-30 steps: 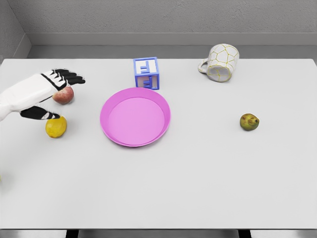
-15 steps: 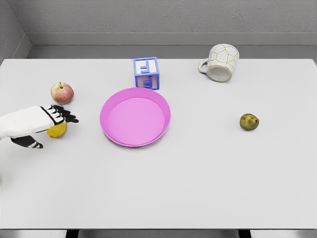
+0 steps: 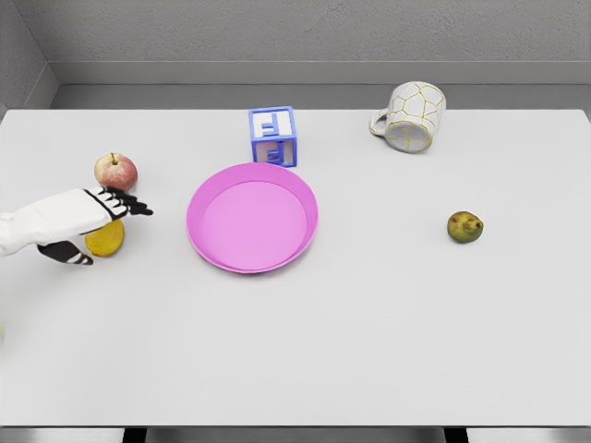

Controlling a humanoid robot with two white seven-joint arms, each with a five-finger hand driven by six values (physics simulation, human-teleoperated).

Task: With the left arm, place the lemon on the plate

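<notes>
From the head view, your left hand (image 3: 78,221) comes in low from the left edge and lies right over the lemon (image 3: 105,238), white palm above it, black fingertips (image 3: 129,205) reaching toward the plate (image 3: 252,217), and the thumb tucked low on the near side of the fruit. You cannot tell whether the fingers actually clamp the lemon or only cover it. The lemon is a small, rounded, plain yellow fruit, its upper part hidden under the hand and the rest peeking out below the palm, seemingly on the desk (image 3: 369,314). Just beyond the hand sits a red apple (image 3: 115,172) with a short stem, close to the fingertips. The pink plate, round and shallow, lies ahead of the fingertips with a gap between. Past the plate's far rim, touching or nearly so, stands a blue block (image 3: 273,136) with white raised faces; any letter on it is not readable. Much farther off from the hand you see a white mug (image 3: 409,116) with yellow crackle lines, lying tipped, and a small dull green-brown fruit (image 3: 464,226).
</notes>
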